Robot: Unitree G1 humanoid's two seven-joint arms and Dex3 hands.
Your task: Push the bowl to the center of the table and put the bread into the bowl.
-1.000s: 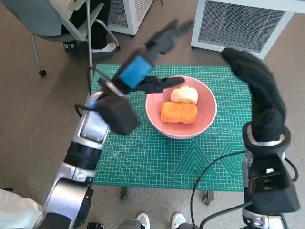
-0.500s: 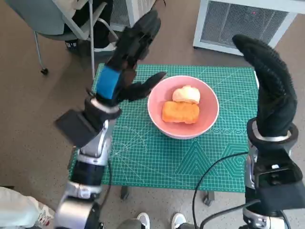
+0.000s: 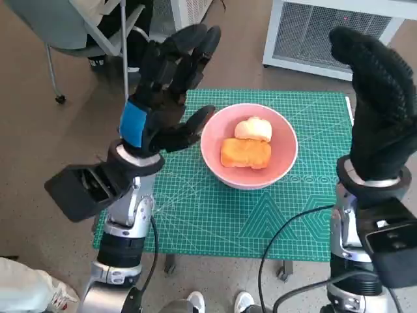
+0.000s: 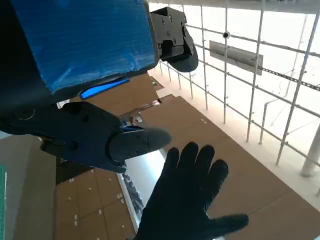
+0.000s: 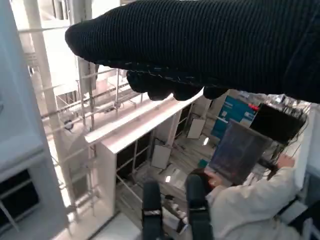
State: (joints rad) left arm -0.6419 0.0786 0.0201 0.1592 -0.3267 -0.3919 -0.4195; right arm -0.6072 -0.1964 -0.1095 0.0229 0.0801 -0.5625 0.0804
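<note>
The bowl, pink, is sitting on the green cutting mat, a little toward the mat's far side and near its middle. The bread, an orange-brown loaf, is lying inside the bowl, touching a pale round bun just beyond it. The left hand is hovering raised beside the bowl, over the mat's far left part, fingers spread and holding nothing. The right hand is hanging upright on the bowl's other side, above the mat's right edge, gripping nothing; in the left wrist view its gloved fingers are standing apart. A person in white is showing in the right wrist view.
</note>
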